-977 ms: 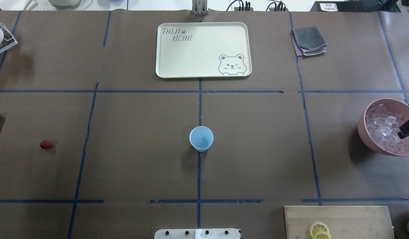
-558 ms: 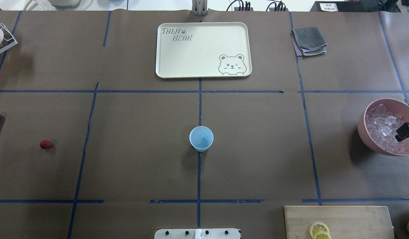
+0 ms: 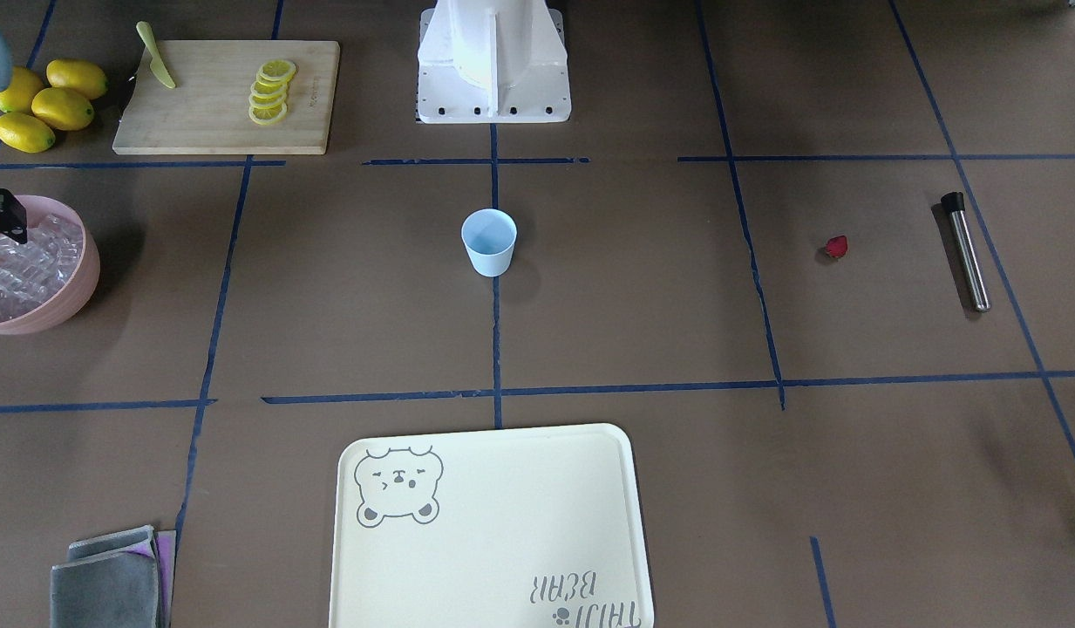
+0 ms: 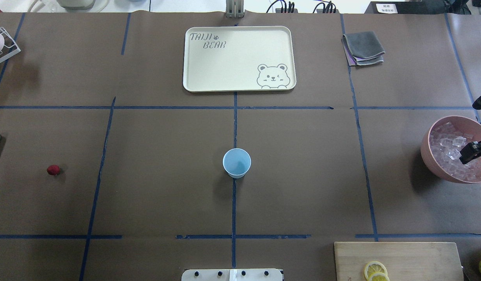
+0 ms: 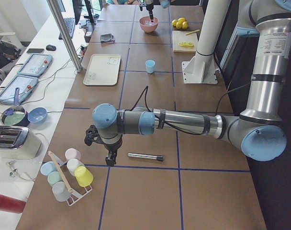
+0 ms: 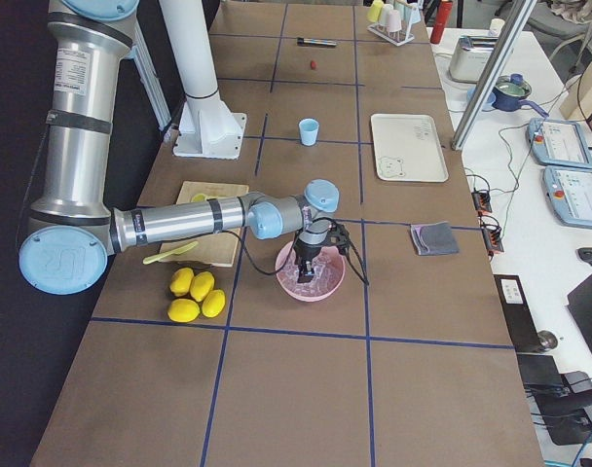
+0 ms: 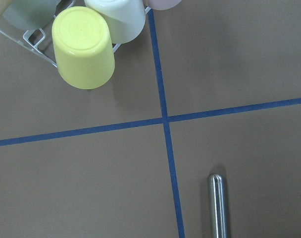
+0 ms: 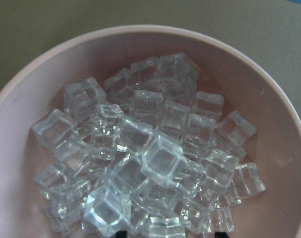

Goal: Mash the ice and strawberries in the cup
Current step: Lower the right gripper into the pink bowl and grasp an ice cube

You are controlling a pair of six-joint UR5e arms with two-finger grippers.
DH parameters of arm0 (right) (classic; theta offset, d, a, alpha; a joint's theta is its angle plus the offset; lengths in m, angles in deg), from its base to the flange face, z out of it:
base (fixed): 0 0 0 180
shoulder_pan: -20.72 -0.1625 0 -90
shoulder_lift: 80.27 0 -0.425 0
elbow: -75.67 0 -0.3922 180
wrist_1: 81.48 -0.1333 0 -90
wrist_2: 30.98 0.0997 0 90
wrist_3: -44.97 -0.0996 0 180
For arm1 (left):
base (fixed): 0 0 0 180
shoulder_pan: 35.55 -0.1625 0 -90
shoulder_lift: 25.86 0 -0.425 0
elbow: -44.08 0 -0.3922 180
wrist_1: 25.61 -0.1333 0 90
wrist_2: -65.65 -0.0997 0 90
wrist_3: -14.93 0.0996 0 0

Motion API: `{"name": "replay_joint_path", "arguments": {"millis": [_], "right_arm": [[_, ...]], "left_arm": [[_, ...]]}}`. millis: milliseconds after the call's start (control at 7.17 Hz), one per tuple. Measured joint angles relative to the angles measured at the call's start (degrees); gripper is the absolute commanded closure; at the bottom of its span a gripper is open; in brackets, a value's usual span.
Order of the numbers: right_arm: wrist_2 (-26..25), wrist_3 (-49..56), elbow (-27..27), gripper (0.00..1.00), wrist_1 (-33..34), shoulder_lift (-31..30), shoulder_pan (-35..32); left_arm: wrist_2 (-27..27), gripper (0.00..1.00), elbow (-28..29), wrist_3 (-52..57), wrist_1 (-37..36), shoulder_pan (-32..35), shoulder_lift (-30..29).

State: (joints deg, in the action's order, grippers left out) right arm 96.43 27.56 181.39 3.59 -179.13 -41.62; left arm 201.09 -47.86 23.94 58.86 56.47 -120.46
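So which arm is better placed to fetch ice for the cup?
Right. The right end effector hangs open over the pink bowl of ice. The left end effector is far off by the metal rod, away from both ice and cup.

The bench (image 4: 302, 175) is covered in matt brown paper, slightly creased and marked off with smooth blue tape (image 4: 234, 128). The cup (image 4: 236, 163) is pale blue plastic with a dull, even finish. The ice (image 8: 140, 158) is clear and glassy, its faces catching bright glints, heaped in a pink bowl (image 8: 269, 109) of smooth satin plastic. The strawberry (image 4: 53, 169) looks matt dark red. The far tray (image 4: 240, 66) is cream and smooth. To its right lie folded grey cloths (image 4: 363, 47), soft-looking. The cutting board (image 3: 214, 105) is pale wood with fine grain. The rod (image 3: 969, 257) is polished metal with a black cap. The yellow cup (image 7: 83, 47) is smooth plastic with a soft sheen.
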Motion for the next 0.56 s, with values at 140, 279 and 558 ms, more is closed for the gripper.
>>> {"name": "replay_joint_path", "arguments": {"millis": [140,279,558], "right_arm": [[-0.1,0.0,0.0,0.36,0.0,0.0,0.1],[-0.1,0.0,-0.1,0.38,0.1,0.0,0.1],[-0.1,0.0,-0.2,0.38,0.1,0.0,0.1]], "left_arm": [[0.0,0.0,0.0,0.0,0.0,0.0,0.0],[0.0,0.0,0.0,0.0,0.0,0.0,0.0],[0.0,0.0,0.0,0.0,0.0,0.0,-0.1]]}}
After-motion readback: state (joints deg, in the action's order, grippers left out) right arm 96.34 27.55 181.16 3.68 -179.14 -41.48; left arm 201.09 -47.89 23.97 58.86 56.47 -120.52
